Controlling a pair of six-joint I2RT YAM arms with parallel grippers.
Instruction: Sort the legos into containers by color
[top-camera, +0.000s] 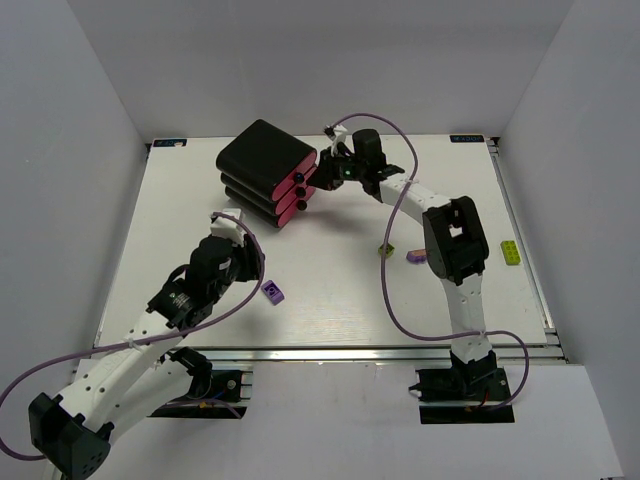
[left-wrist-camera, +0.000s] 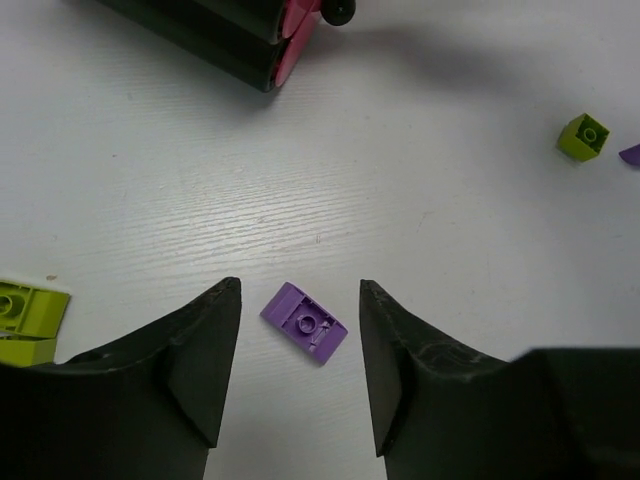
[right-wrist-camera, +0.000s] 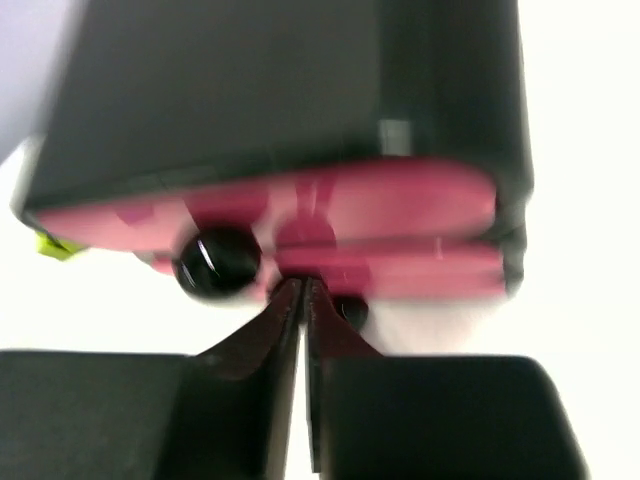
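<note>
Your right pincer is sitting at the pink-fronted drawers overhead; your left pincer is hanging released, straddling a purple brick untouched; close up, the right fingers are pressing nearly together, seemingly empty through the blur, beside a dark knob

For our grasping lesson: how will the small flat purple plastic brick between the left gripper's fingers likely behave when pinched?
The purple plastic brick looks rigid, so probably won't flex. Lying flat on the white table, it should slide, not roll. Skewed to the left gripper, it may twist as that closes.
</note>
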